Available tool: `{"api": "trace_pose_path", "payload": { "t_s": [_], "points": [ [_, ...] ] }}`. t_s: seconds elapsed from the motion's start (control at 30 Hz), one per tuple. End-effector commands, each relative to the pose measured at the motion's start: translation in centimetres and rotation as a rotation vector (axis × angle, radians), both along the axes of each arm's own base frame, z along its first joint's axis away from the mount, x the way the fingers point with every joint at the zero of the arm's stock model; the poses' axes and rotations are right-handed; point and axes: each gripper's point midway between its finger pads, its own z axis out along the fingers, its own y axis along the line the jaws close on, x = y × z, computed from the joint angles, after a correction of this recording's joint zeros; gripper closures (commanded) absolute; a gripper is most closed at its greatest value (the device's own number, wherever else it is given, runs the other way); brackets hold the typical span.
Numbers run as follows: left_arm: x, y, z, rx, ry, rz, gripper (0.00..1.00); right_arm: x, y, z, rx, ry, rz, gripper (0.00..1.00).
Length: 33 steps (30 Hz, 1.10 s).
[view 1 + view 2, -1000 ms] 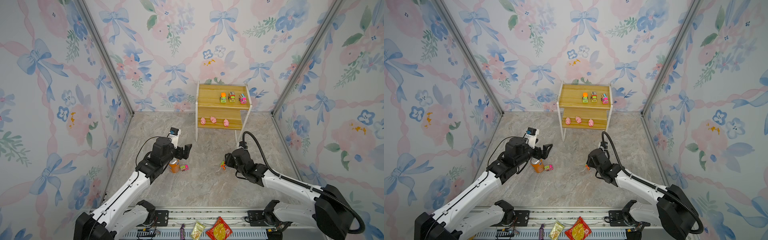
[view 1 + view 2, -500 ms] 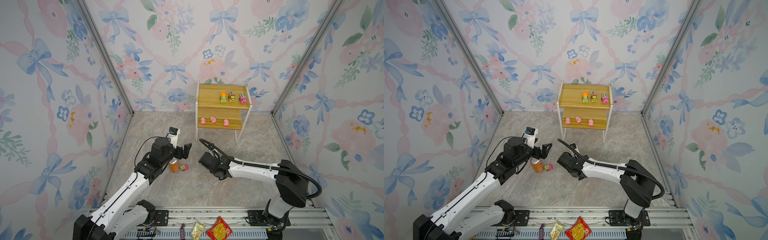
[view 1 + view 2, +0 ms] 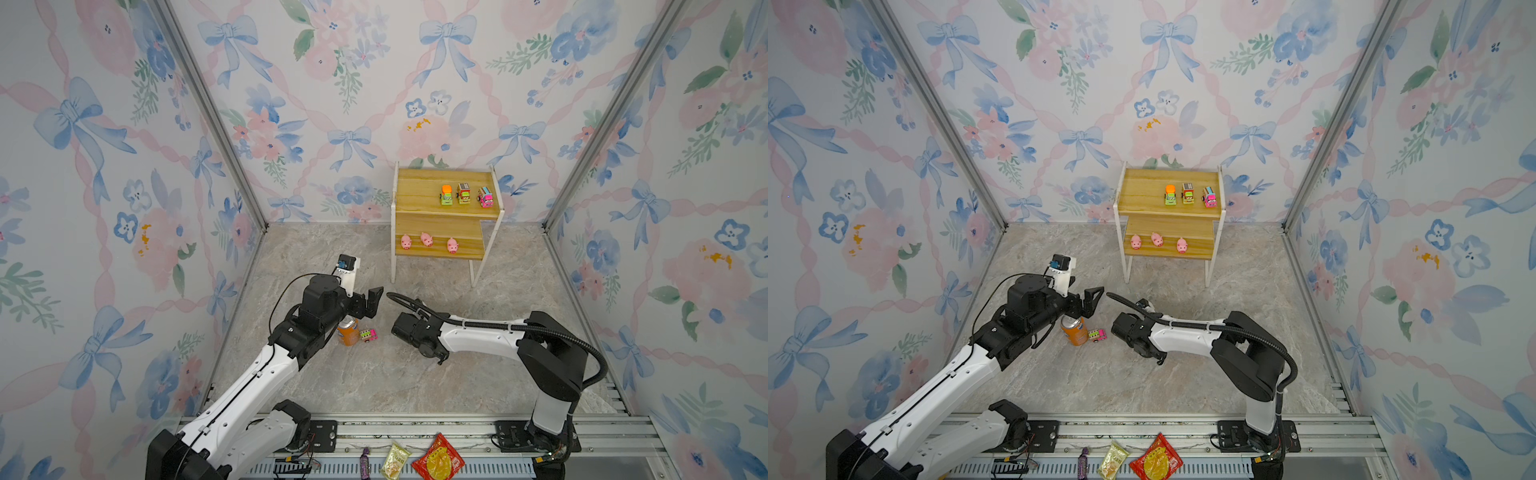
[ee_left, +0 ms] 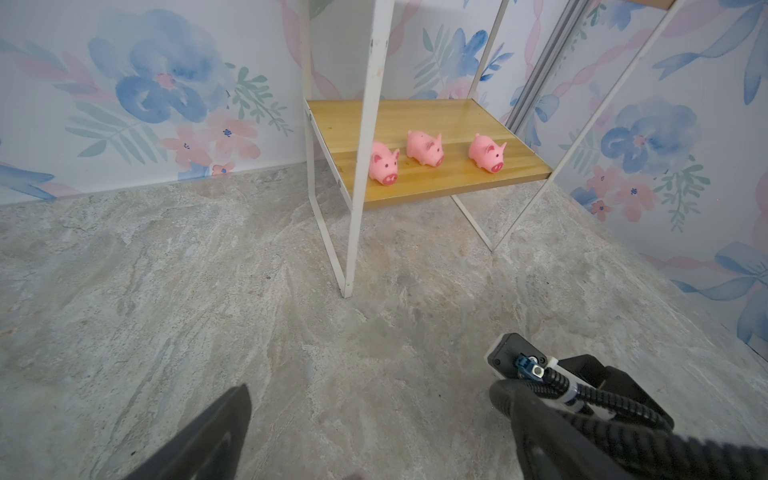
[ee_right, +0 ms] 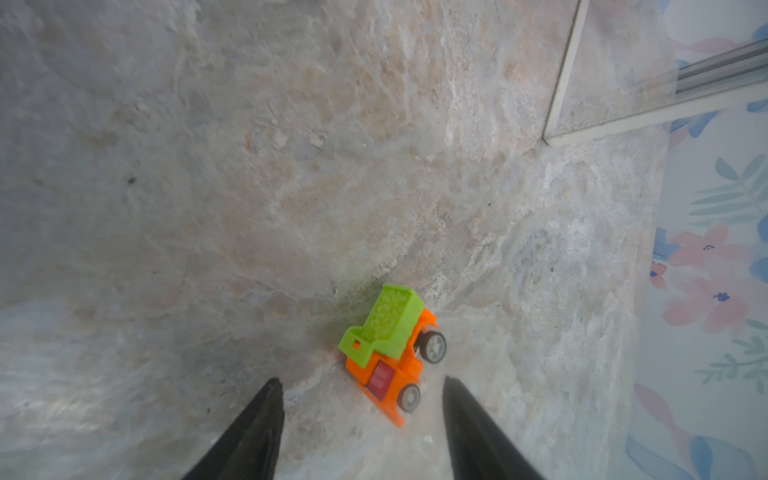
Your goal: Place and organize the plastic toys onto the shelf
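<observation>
While the left gripper [image 3: 368, 304] hangs just by the orange soda can [image 3: 348, 332], jaws spread wide and empty, the right gripper [image 5: 362, 380] points down at the floor [image 5: 291, 187]. Its jaws are parted, and an orange-and-green truck [image 5: 390, 353] lies just ahead of the fingertips, nearer one finger, not pinched. A pink truck [image 3: 368, 335] sits right beside the can. Up on the shelf [image 3: 419, 199], three trucks [image 3: 463, 193] line the upper board and three pink pigs [image 3: 427, 239] stand along the lower one.
</observation>
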Motion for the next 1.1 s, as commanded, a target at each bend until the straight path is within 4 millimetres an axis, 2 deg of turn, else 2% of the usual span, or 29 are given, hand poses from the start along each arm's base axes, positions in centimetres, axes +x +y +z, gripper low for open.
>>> {"api": "trace_pose_path", "payload": {
  "t_s": [0.0,0.4,0.77,0.97,1.07],
  "points": [
    [-0.1,-0.1,0.7,-0.019,-0.004,-0.005,0.02,0.5,-0.5,-0.7,-0.016,0.022,-0.01,0.38],
    [0.0,-0.1,0.5,-0.016,0.002,-0.003,0.02,1.1,-0.9,-2.1,0.04,0.055,-0.039,0.41],
    [0.0,-0.3,0.3,-0.015,0.006,-0.008,0.02,0.8,-2.6,-2.4,0.058,0.059,-0.088,0.42],
    [0.1,-0.4,0.2,-0.015,0.011,-0.012,0.02,0.6,-3.3,-2.6,0.067,0.054,-0.108,0.46],
    [0.1,-0.4,0.2,-0.016,0.012,-0.012,0.02,0.7,-3.7,-2.5,0.073,0.043,-0.122,0.51]
  ]
}}
